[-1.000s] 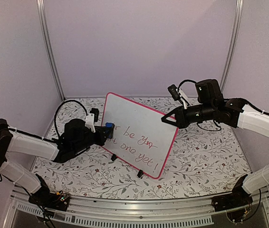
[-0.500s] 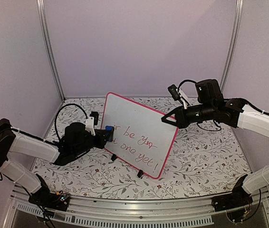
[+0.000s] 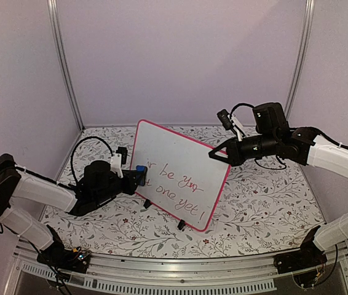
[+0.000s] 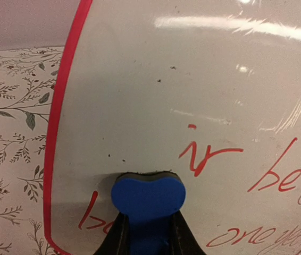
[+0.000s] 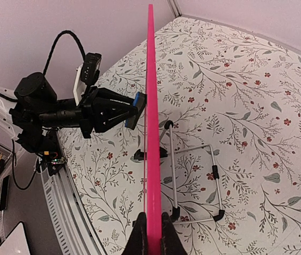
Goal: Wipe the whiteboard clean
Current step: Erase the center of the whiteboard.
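On a floral-patterned table point(image 3: 266, 203), the whiteboard point(image 3: 168, 144) stood propped at centre, bearing red handwriting. Left wrist: the left gripper point(image 4: 149, 234) clamped a blue eraser point(image 4: 148, 194) against the board's lower left. Right wrist: the right gripper point(image 5: 152, 234) pinched the pink frame, seen edge-on.

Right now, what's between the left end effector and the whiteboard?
A blue eraser, clamped in the left end effector, its felt face against the whiteboard beside the red writing; the left wrist view shows it.
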